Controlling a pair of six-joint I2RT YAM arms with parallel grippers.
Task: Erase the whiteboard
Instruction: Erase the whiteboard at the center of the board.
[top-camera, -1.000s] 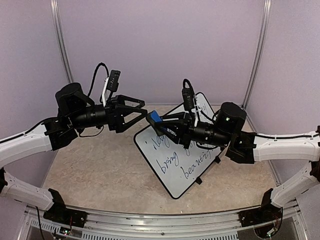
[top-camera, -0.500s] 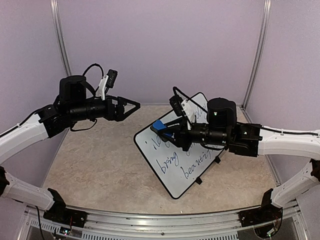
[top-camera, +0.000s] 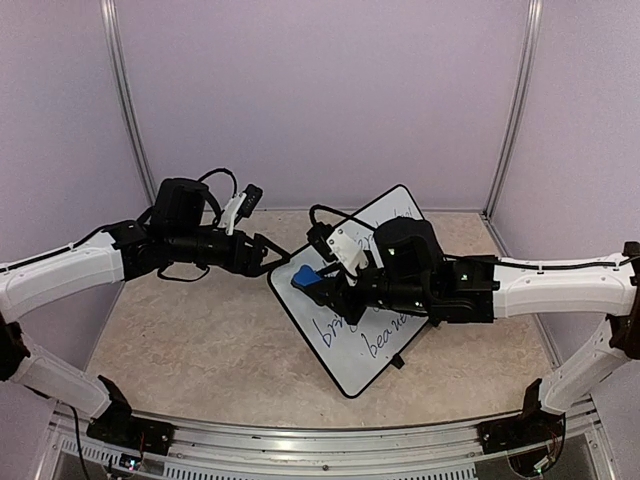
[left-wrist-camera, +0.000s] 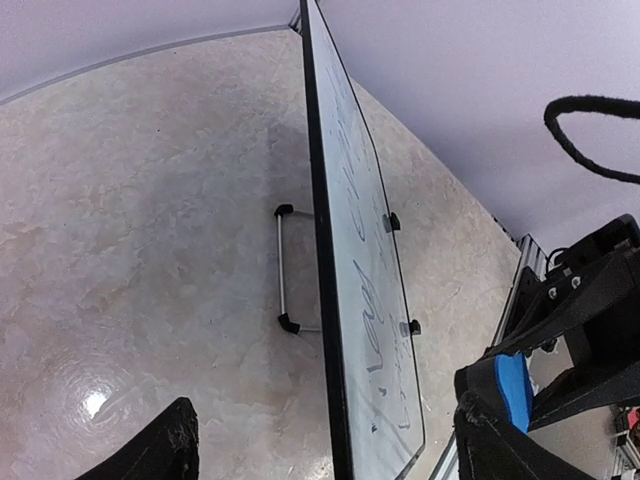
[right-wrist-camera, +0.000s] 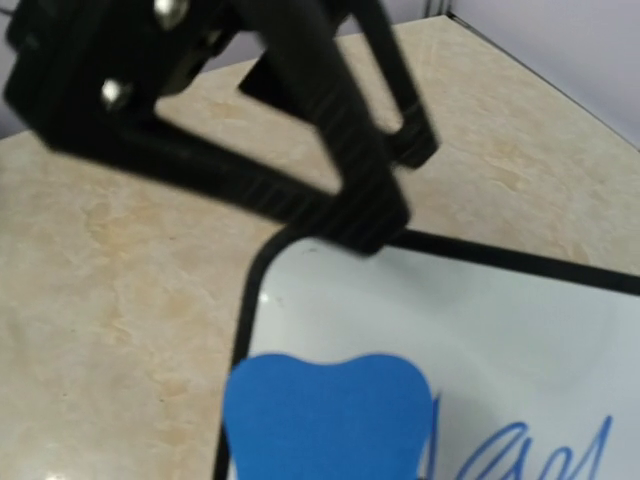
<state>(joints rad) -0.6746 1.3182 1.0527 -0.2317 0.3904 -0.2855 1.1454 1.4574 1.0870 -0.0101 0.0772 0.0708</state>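
The bench (top-camera: 200, 340) carries the whiteboard (top-camera: 338, 358), propped aslant just right of its centre, with blue writing on it. The left end effector (top-camera: 276, 258) hangs open at the board's left corner. The right end effector (top-camera: 316, 284) grips a blue eraser (top-camera: 303, 276) over that corner.

Bright, soft whiteboard (left-wrist-camera: 355, 260) shadow, blurry close-up

the right arm (top-camera: 540, 285) hides much of the whiteboard (top-camera: 345, 355) writing.
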